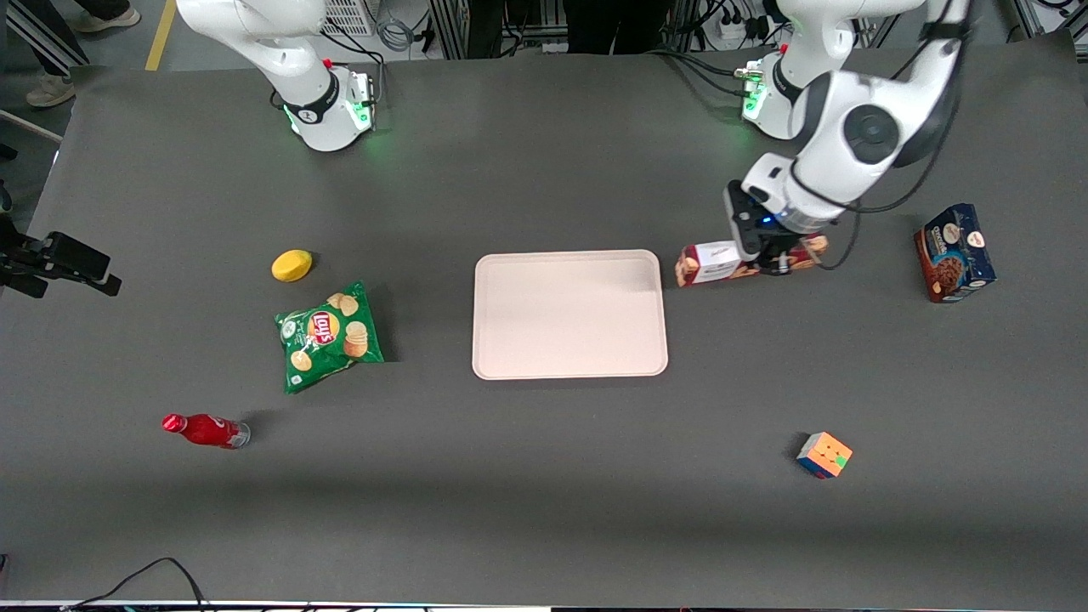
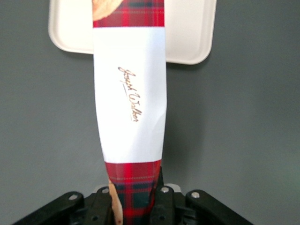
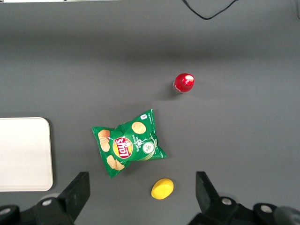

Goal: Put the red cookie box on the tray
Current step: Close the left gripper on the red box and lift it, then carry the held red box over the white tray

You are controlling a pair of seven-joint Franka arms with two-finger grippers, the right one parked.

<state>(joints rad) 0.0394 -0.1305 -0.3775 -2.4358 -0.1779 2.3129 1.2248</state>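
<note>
Gripping red cookie box (image 2: 130,108), pincer (image 1: 775,265) raised, beside tray (image 1: 569,361)

Red cookie box (image 2: 130,112): showing red tartan crossed with dark green, a white label panel bearing gold script, and tan cookie pictures.
Gripper (image 2: 134,199): black fingers closing on the tartan end of the red cookie box.
Tray (image 1: 569,313): appearing pale pinkish-cream, plain.
Table (image 1: 544,476): showing dark grey.
Second cookie box (image 1: 955,252): displaying blue and brown.
Chip bag (image 1: 328,336): showing green with a red-and-yellow logo.
Lemon (image 1: 291,265): showing yellow.
Bottle (image 1: 205,430): showing red.
Puzzle cube (image 1: 824,455): showing an orange face with one green square.
</note>
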